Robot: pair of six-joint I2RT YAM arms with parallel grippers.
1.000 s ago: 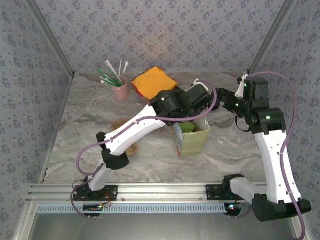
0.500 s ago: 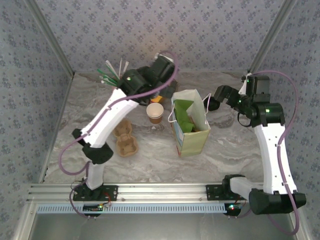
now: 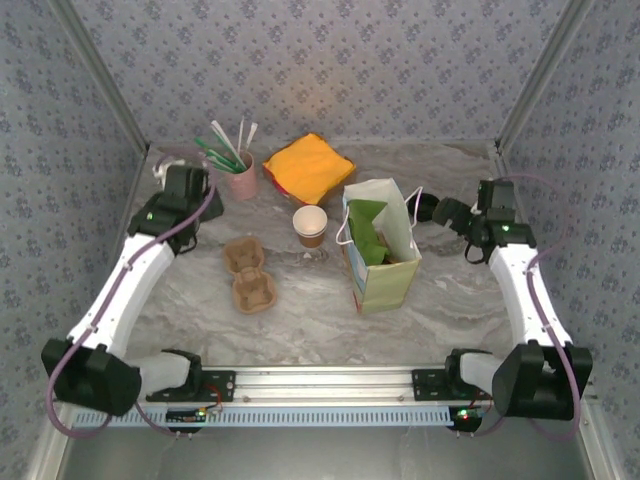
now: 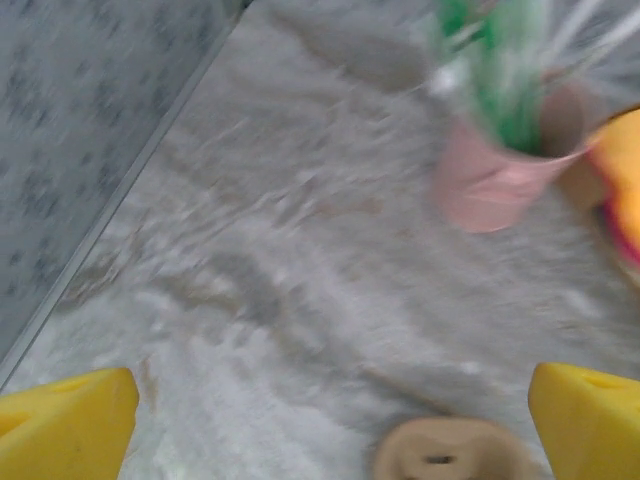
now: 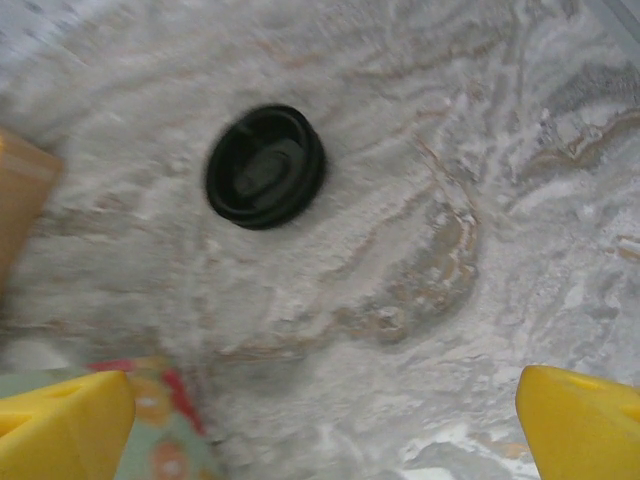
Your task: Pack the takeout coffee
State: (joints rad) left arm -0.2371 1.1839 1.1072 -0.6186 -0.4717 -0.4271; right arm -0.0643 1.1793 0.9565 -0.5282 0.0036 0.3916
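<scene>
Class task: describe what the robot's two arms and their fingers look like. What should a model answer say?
Both the left arm and right arm have white links between chunky black joints with small green lights. A thin purple cable trails along each. The left fingers and right fingers are bright yellow, wedge-shaped blocks.

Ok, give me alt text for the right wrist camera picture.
A round black lid seen from above, with grey marble table around it. The right gripper is open, yellow fingertips in the bottom corners, with the corner of a patterned paper bag at bottom left.
</scene>
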